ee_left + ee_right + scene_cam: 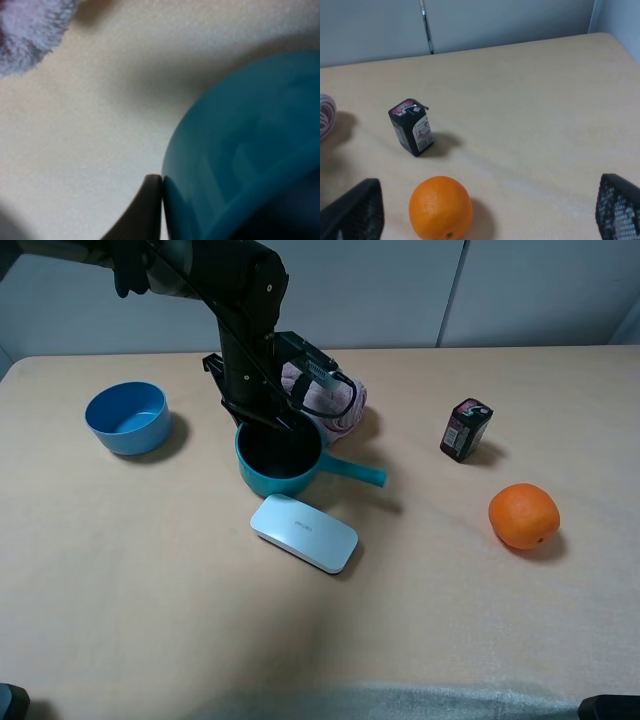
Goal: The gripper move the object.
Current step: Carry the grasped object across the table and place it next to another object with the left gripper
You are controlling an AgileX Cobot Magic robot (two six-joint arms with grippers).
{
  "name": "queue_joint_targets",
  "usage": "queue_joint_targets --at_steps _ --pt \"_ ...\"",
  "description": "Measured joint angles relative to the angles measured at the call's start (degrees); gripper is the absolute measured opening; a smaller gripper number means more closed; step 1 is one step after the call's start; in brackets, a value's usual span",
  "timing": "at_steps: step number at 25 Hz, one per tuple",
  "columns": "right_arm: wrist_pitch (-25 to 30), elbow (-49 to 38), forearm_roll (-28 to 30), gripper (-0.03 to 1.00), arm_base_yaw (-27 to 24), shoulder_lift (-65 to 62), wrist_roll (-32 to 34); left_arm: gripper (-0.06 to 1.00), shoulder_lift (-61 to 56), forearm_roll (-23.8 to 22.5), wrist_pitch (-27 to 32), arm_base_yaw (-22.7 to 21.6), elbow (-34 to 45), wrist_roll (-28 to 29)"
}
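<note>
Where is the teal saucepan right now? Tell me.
In the exterior high view the teal saucepan sits left of centre on the table, between the pink cloth behind it and the white flat device in front.

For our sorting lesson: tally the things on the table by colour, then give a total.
Blue or teal: 2 (bowl, saucepan)
White: 1 (flat box)
Pink: 1 (towel)
Black: 1 (carton)
Orange: 1 (fruit)
Total: 6
</note>
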State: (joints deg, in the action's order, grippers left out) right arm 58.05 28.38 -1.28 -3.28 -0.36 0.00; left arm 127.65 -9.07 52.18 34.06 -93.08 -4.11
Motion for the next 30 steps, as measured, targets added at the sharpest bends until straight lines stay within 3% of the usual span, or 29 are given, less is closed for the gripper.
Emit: queue_joint_targets --at_steps 14,30 --pt "0.0 0.0 0.0 0.67 0.0 0.0 0.0 0.54 0.0 0.0 -1.0 0.0 0.0 0.0" --pt "0.0 0.0 0.0 0.67 0.0 0.0 0.0 0.84 0.0 0.1 -2.5 0.0 0.0 2.5"
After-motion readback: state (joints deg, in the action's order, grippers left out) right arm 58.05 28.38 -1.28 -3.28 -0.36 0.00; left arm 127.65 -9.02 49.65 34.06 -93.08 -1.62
